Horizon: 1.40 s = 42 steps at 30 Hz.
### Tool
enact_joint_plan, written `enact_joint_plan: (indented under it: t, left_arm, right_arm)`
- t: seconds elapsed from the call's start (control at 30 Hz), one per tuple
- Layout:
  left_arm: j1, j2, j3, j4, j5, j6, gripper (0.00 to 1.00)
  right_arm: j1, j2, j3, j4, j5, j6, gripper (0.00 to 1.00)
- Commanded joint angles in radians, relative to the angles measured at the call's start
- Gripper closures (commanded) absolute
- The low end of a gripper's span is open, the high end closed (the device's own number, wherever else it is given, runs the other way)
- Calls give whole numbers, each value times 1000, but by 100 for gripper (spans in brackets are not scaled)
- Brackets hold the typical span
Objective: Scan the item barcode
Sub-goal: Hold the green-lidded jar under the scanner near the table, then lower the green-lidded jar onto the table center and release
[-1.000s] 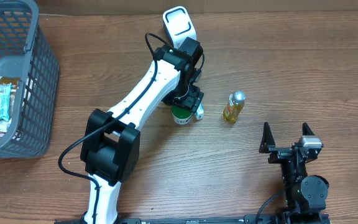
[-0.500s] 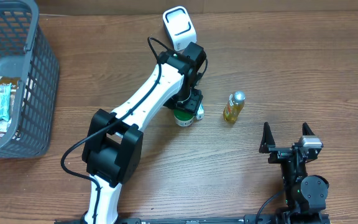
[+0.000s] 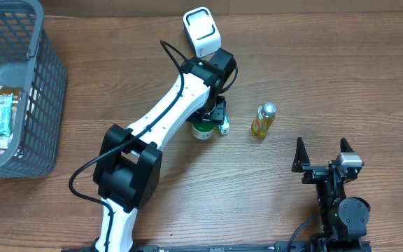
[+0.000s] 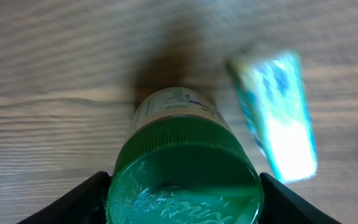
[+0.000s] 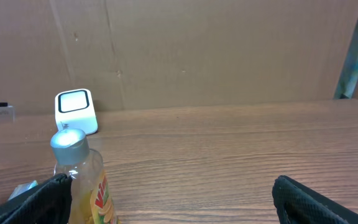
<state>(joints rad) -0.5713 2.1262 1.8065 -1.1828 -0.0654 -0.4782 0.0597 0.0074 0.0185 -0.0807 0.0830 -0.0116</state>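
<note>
Mid-table, L arm [image 3: 173, 98] reaches fwd, left gripper [image 3: 209, 124] pinching green-lid jar [image 4: 185, 180]; right gripper [image 3: 321, 147] spread, parked.

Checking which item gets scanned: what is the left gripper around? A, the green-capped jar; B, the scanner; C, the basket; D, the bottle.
A: the left gripper holds the jar by its green cap, with a finger against each side.
</note>
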Motion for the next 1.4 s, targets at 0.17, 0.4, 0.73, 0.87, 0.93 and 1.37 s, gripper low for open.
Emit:
enact_joint_plan:
  t: [0.17,0.4,0.73,0.87,0.93,1.37]
  left_arm:
    - [14,-13,-11,13,-66,-34,29]
    - [14,-13,-12,38,12,-16,27]
    - [11,-13,-12,32,41,-15,20]
    - [9,-13,-12,33,40,3,24]
    - [8,-13,-12,34,40,3,24]
    - [-2,-13,-12,47,40,37,27]
  right_arm:
    - [3,-5,-10,4,6,-5,0]
    - [3,-5,-10,4,5,-5,0]
    - [3,-5,-10,4,5,-5,0]
    - [3,-5,-10,4,6,-5,0]
    - [3,-5,-10,4,5,-5,0]
    - [3,-5,-10,4,5,-5,0]
